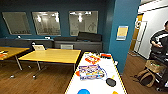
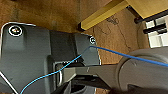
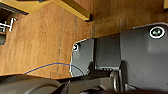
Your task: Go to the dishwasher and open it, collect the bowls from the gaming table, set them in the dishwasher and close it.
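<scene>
The gaming table [image 1: 100, 85] runs away from me in the head view, a long white top with a yellow frame and a colourful graphic [image 1: 91, 71] in its middle. A bright blue bowl [image 1: 83, 91] sits on its near end at the picture's lower edge. The rim of a small yellow bowl [image 1: 115, 92] peeks in to the right of it. A flat black disc [image 1: 110, 82] lies between them, a little farther off. The dishwasher is out of view. Both wrist views look down on wooden floor and a yellow table leg [image 2: 100, 15] [image 3: 73, 10].
Yellow-topped tables [image 1: 51, 55] stand to the left on a wooden floor [image 1: 32, 80]. A blue pillar [image 1: 122, 32] rises just right of the gaming table's far end. A person [image 1: 160, 40] stands at the far right beside bags [image 1: 146, 76]. A dark sofa [image 1: 77, 42] lines the back wall.
</scene>
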